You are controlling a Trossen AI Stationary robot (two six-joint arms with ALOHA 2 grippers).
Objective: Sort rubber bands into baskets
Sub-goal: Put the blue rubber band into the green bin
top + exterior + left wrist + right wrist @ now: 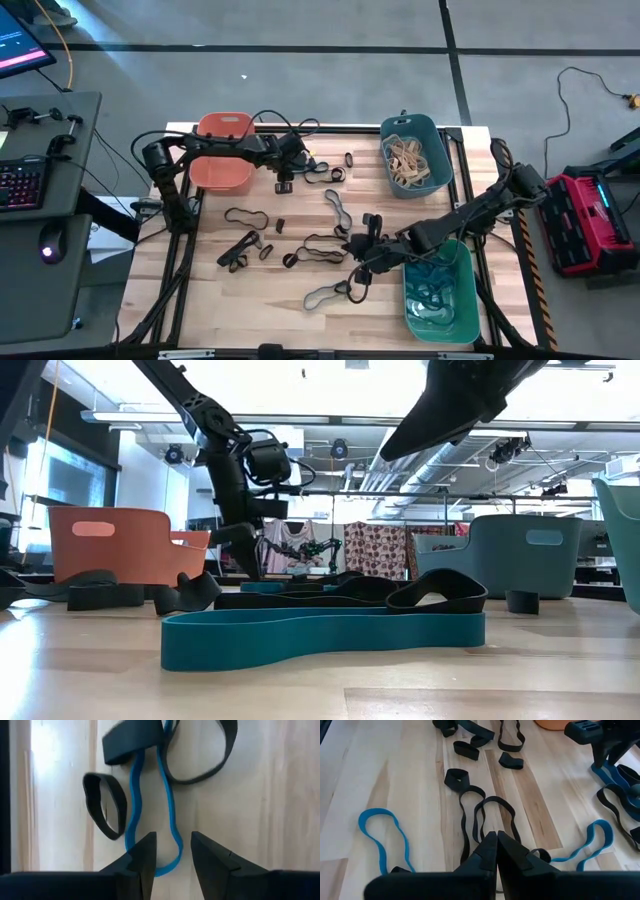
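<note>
On the far side, a blue band (167,810) lies flat on the desk (200,290), its end loop between your left tool's (172,851) parted fingers, at 11 o'clock by the orange basket (222,150). Close too high and it slips out. Right tool (496,851) is closed, empty, at 5 o'clock.

Grey floor (300,75) crossed by dark lines, a side desk (40,200) with a lit keyboard (22,185), a red case (585,220) opposite, bright ceiling pipes (440,460) and patterned cloth (375,550) beyond.
</note>
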